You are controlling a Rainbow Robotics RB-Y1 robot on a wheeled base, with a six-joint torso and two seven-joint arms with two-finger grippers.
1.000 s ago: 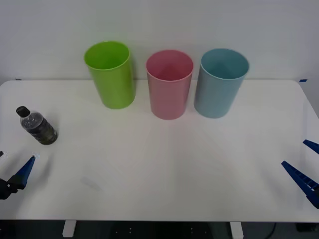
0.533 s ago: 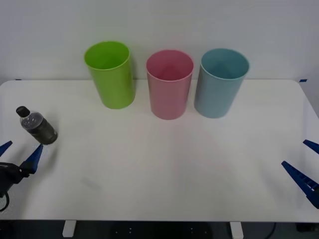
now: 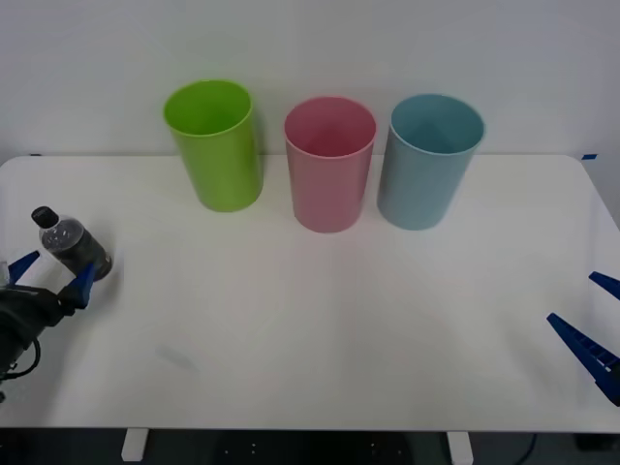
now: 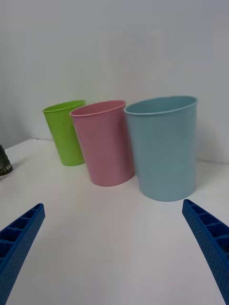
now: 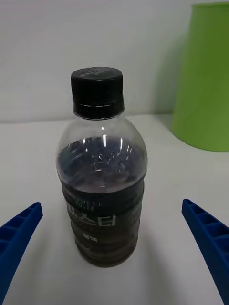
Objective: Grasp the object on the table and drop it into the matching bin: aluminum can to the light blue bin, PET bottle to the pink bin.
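Standing PET bottle (image 5: 101, 171) holding dark liquid.

PET bottle (image 3: 74, 248): upright, black cap, dark liquid, near table (image 3: 320, 320) left edge.
Pink bin (image 3: 329, 163): upright, apparently empty.
Light blue bin (image 3: 429, 160): upright, beside pink.

A lime green bin (image 3: 214, 143) stands upright against a plain white wall (image 3: 310, 39).

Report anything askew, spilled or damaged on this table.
Nothing stands out. The small clear plastic bottle of dark liquid stands upright, black cap on, no spill on the white table. The lime green, pink and light blue bins stand upright.
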